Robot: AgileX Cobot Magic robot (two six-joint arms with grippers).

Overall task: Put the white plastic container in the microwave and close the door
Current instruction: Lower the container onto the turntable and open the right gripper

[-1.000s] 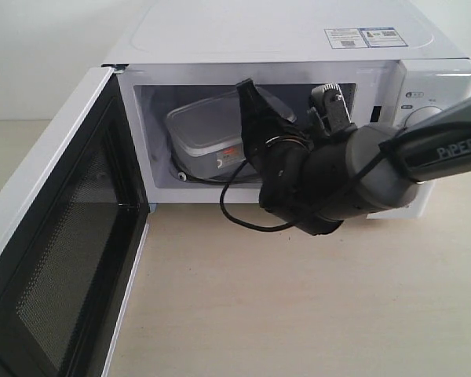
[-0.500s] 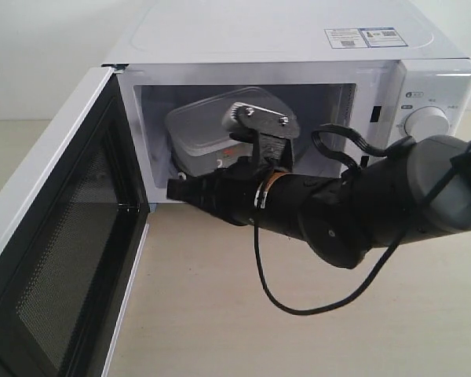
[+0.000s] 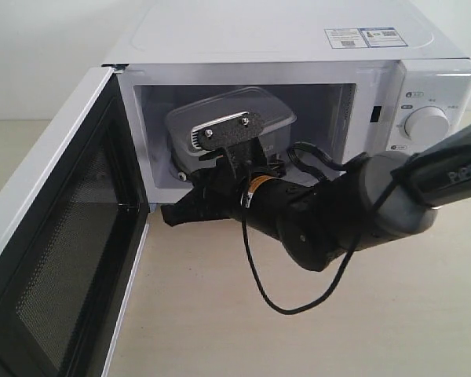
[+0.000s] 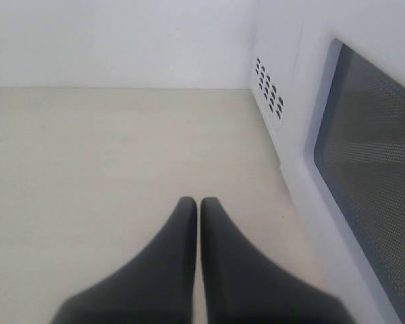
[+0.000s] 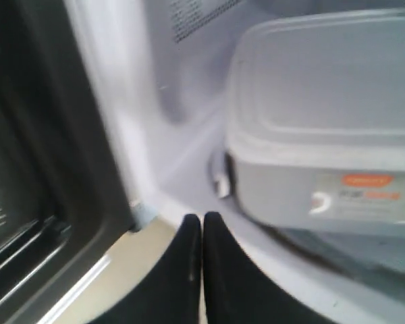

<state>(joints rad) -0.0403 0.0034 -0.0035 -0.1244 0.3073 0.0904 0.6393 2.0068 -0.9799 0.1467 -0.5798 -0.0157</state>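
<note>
- The pale wood-grain table is smooth and matte. It carries everything in the scene.
- The microwave is a boxy, glossy white appliance with a round white dial on its front. Its cavity stands open.
- The door is hinged at the left and swung wide. It has a white frame around a dark, finely perforated mesh window.
- The white plastic container sits inside the cavity, toward the back left. It is a translucent rounded-corner box with a flat lid and a small red-and-white label on its side. It sits askew, so adjusting it looks like the step in hand.
- The right gripper has black, tapered fingers pressed together around nothing. It sits low at the cavity's front edge, near the hinge corner and apart from the container.
- The left gripper is likewise pinched closed and empty. It hangs over bare table beside the door's outer face.
- A thin black cable loops below the right arm.
- Next, the right arm probably needs to clear the opening. Then the door needs a steady push on its outer face until it latches.
</note>
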